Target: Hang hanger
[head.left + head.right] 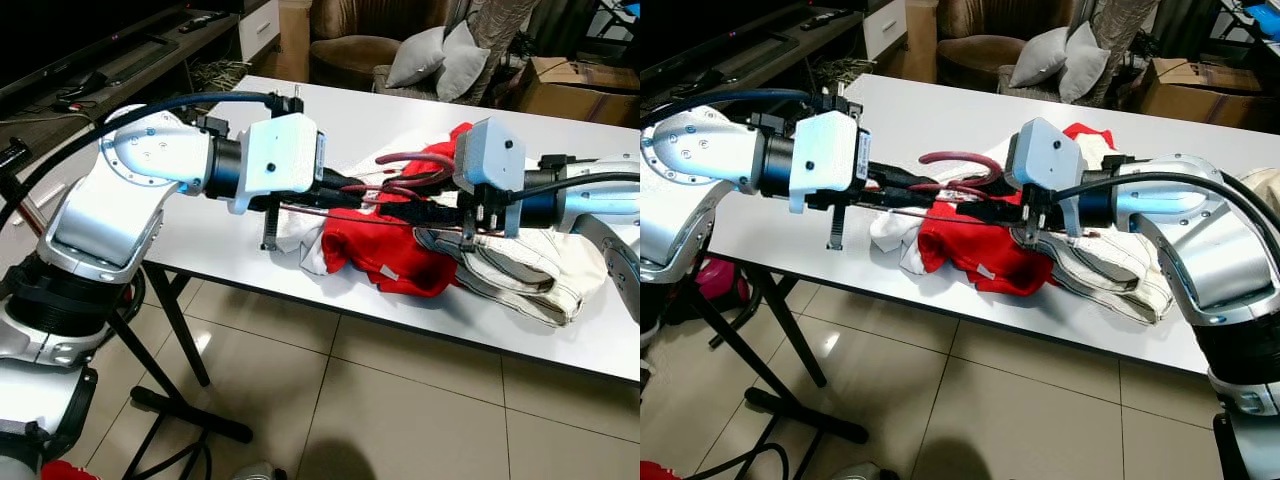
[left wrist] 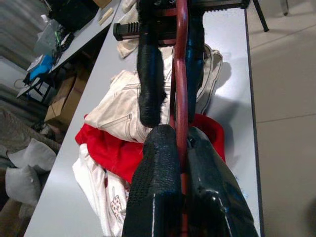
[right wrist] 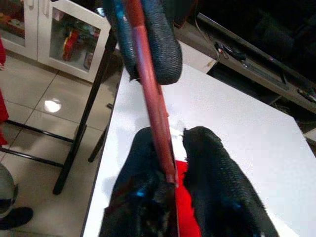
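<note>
Head stereo pair looking down, wrist cameras close, all sharing table [image 1: 300, 120]

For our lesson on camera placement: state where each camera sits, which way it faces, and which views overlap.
Left and right eye views: head, looking down at the white table; both silver arms show.
Left wrist view: along its fingers, which grip the dark red hanger.
Right wrist view: along its fingers.
Shared: hanger, red garment, table.

The hanger's [image 1: 405, 160] lower bar is showing below the right pincer's fingers; red garment [image 1: 385, 250] is hiding under both pincers.
</note>
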Controlling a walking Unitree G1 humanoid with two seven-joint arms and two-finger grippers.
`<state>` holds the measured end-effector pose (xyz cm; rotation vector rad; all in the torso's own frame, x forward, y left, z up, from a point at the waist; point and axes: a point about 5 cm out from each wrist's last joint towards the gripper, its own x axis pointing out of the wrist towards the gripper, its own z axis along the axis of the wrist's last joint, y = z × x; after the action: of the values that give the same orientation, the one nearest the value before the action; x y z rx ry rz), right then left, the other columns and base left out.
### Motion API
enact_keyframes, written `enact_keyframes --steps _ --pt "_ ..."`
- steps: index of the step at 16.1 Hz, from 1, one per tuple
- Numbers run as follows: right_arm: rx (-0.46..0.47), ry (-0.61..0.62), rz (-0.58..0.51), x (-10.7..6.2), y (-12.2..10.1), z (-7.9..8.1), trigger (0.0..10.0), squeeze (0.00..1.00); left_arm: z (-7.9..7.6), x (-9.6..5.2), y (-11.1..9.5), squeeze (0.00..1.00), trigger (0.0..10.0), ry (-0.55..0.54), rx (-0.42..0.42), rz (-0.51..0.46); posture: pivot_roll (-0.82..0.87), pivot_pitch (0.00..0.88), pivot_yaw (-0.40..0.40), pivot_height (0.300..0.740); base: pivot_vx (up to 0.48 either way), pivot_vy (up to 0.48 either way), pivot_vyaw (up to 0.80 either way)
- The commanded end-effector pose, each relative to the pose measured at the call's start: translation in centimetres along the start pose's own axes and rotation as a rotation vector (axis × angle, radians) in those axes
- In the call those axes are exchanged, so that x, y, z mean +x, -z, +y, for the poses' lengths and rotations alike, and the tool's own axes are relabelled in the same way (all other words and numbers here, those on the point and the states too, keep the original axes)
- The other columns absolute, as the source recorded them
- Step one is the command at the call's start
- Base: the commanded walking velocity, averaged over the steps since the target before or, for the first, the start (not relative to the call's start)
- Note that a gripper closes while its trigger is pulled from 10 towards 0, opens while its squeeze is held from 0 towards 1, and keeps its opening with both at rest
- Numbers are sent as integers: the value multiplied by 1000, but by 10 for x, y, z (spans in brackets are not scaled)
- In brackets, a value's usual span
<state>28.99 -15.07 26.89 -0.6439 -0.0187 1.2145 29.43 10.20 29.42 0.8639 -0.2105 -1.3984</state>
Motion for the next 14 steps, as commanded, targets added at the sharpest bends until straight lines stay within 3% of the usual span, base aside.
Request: enact_keyframes --steps 1,6,7,11,14 --pt "19 -7 11 2 2 -1 0 0 7 1 -30 0 10000 0 113 -108 -7 0 3 740 0 0 0" --pt "29 -12 11 1 3 -2 0 0 8 -2 -32 0 10000 -13 103 -127 -6 0 -1 740 0 0 0" --pt "28 -16 7 1 3 -2 0 0 9 -4 -30 961 10000 -6 64 -140 -5 0 0 740 0 0 0" --pt "22 -14 -4 -1 1 -3 0 0 13 -13 -21 1000 10000 -16 25 -155 -4 0 0 740 0 0 0" --pt "74 22 -14 -6 0 -6 0 0 22 -29 -17 1000 10000 -65 -24 -192 -2 0 4 740 0 0 0"
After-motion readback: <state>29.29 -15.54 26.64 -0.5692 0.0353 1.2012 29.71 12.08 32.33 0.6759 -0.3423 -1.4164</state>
